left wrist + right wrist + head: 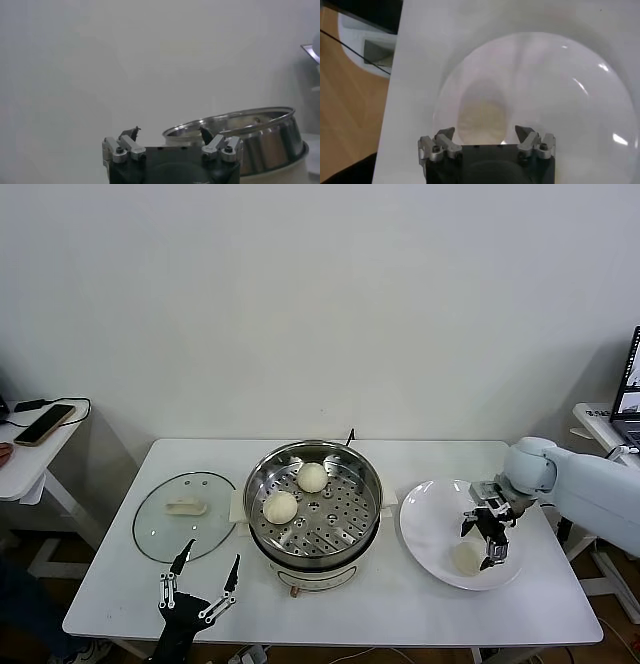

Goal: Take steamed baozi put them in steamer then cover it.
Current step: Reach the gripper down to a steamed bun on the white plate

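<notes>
Baozi status from my seat: 2 smooth cream buns, one point(312, 476) and another point(280, 507), sit on the perforated tray inside the steamer point(367, 524). Right of the steamer, a 3rd bun point(466, 558) lies on the white plate point(425, 519), pale and domed. I've got the right gripper point(484, 537) just above it, fingers spread wide on either side, holding nothing. Left of the steamer the glass cover point(186, 516) lies flat. The left gripper point(205, 576) hangs in front of it, open and empty.
</notes>
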